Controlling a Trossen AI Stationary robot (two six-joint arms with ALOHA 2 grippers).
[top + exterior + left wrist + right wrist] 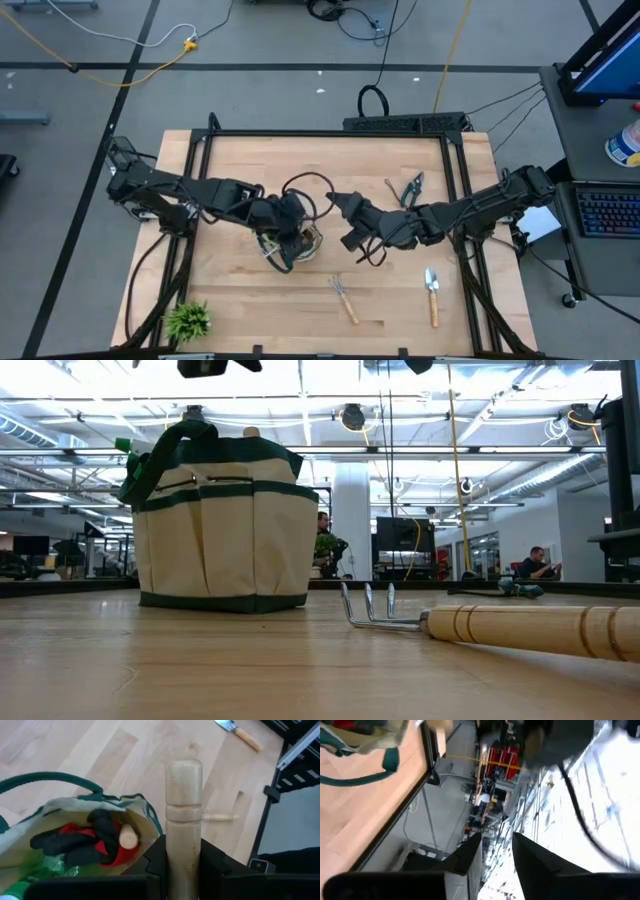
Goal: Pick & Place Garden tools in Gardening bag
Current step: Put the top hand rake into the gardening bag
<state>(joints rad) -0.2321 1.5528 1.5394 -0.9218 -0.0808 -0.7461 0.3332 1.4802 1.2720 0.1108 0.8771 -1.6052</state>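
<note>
The beige gardening bag (297,243) with green trim stands upright on the table; it also shows in the low view (225,530). Red-and-black gloves (85,842), a wooden handle (127,839) and a green spray bottle (20,887) lie inside it. My left gripper (288,222) is over the bag, shut on a wooden-handled tool (184,815). My right gripper (345,225) is open and empty just right of the bag. A rake (343,298), a trowel (432,294), pruning shears (412,190) and a small tool (392,188) lie flat on the table. My left gripper pinches the tool's wooden handle (183,855) between its two fingers (156,862). The handle runs along the fingers, and its rounded free end (184,772) sticks out past them. The tool is lifted clear beside the bag's open rim. Its metal end is hidden behind the gripper.
A small spiky green plant (188,320) stands at the near left corner. The rake (520,628) lies close in front of the low camera. Black frame rails (200,180) run along the table's left and right sides. Bare wood lies between the bag and the near edge.
</note>
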